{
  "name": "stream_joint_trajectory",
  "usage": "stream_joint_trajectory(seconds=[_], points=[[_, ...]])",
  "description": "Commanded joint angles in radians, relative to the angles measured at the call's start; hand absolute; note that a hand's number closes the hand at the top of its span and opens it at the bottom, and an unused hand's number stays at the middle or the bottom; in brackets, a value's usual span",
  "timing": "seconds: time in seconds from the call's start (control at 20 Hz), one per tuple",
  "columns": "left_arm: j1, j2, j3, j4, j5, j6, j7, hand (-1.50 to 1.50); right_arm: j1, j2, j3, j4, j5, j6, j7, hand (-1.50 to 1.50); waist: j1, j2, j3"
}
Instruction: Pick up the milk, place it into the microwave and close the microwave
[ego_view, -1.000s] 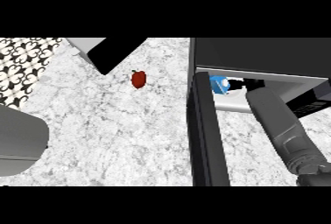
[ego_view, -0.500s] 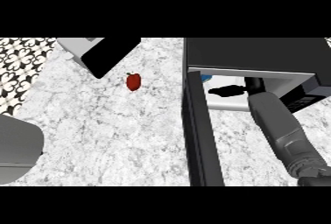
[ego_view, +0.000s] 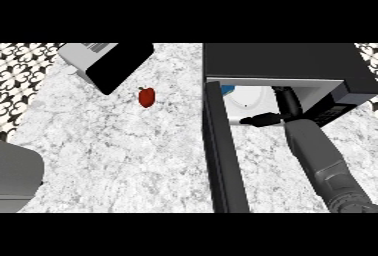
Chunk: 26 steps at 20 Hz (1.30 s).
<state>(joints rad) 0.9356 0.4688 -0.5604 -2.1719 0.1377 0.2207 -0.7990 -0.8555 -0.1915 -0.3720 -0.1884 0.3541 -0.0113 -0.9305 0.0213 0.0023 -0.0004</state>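
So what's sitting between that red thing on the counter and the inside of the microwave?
In the head view, only bare marbled counter and then the microwave's open door, edge-on, separate the red pepper from the microwave.

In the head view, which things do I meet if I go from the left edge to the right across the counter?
Grey appliance at the left edge → toaster → red pepper → open microwave door → milk inside the microwave → right hand.

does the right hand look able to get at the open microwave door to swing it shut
Probably yes. The right hand is at the microwave opening, and the open door stands just beside its forearm with nothing between; it would need to withdraw from the cavity first.
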Motion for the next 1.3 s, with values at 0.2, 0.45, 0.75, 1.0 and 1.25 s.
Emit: stream_joint_trajectory(seconds=[0.2, 0.45, 0.75, 1.0, 1.25], points=[[-0.182, -0.059, -0.098, -0.040, -0.103, 0.055, 0.250, -1.50, 0.141, 0.027, 0.023, -0.089, -0.028, 0.099, -0.044, -1.50, -0.055, -0.008, 0.000], [-0.251, -0.110, -0.124, 0.039, -0.117, 0.049, 0.289, -1.50, 0.275, 0.011, 0.060, -0.162, -0.028, 0.192, -0.059, -1.50, -0.081, -0.015, -0.001], [-0.364, -0.120, -0.179, 0.061, -0.208, 0.033, 0.451, 1.50, 0.451, -0.012, 0.079, -0.307, -0.069, 0.297, -0.115, -1.50, -0.082, -0.014, -0.001], [-0.537, -0.213, -0.141, 0.183, -0.224, 0.034, 0.551, 1.50, 0.585, -0.061, 0.094, -0.490, -0.126, 0.384, -0.069, -1.50, -0.099, -0.016, -0.003], [-0.721, -0.302, -0.148, 0.289, -0.293, 0.020, 0.707, 1.50, 0.766, -0.062, 0.105, -0.722, -0.182, 0.357, -0.017, -1.50, -0.089, -0.011, -0.002]])
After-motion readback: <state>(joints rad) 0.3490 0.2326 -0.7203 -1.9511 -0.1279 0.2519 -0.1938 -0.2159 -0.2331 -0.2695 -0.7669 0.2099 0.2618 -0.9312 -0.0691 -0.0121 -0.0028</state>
